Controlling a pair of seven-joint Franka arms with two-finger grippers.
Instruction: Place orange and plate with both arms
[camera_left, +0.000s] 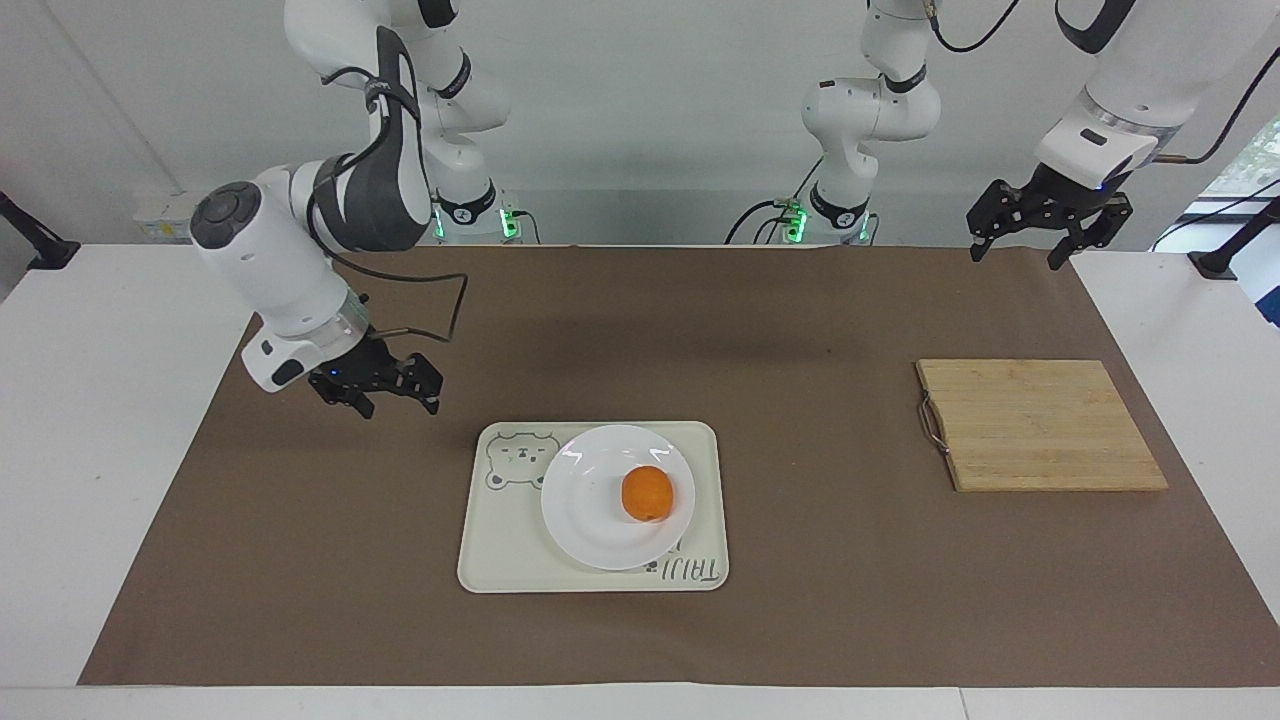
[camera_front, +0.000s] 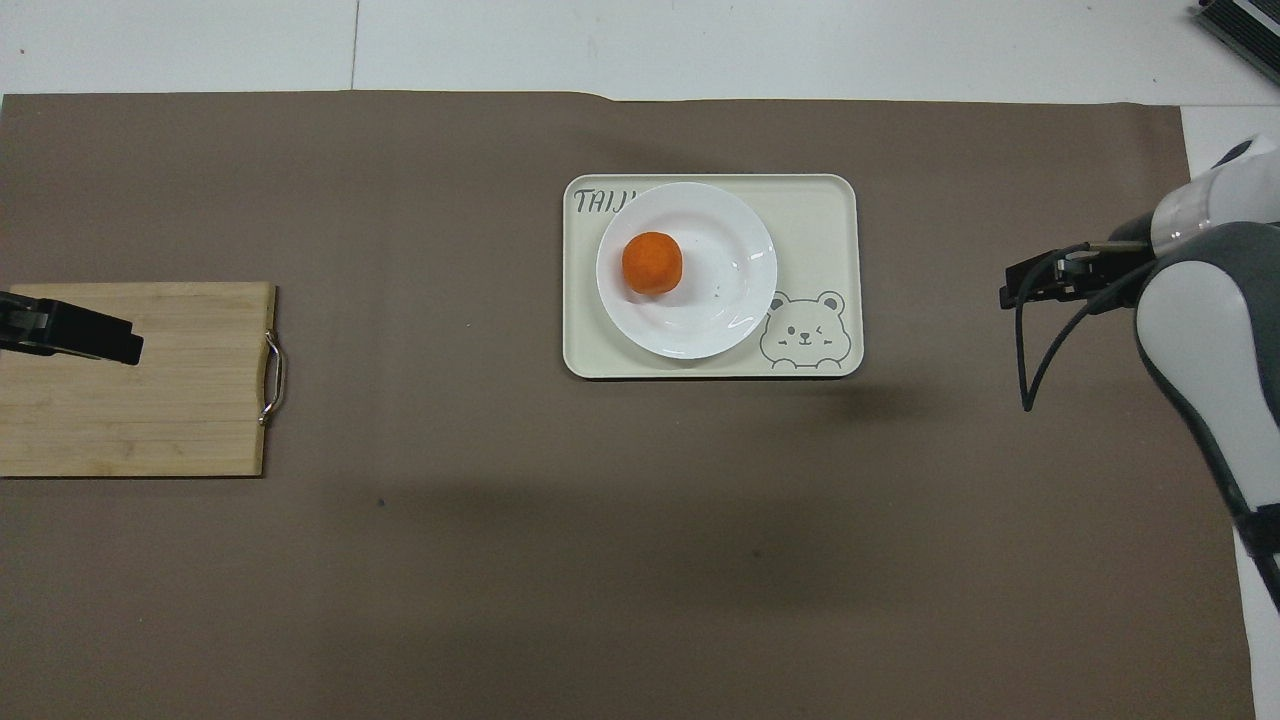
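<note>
Currently: orange on plate, both grippers empty

Facing view, reading across: right gripper (camera_left: 397, 393) up over bare brown mat (camera_left: 300, 560) toward the right arm's end of the table, fingers apart, holding nothing. Orange (camera_left: 647, 494) sits on the white plate (camera_left: 590, 520), plate on the cream bear tray (camera_left: 500, 560) mid-table. Wooden cutting board (camera_left: 1040, 425) toward the left arm's end. Left gripper (camera_left: 1012, 247) raised over the mat's edge near the board, fingers spread, empty.

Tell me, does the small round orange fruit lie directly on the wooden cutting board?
No, the small round orange fruit sits on the round white plate, which rests on the cream rectangular tray.
</note>
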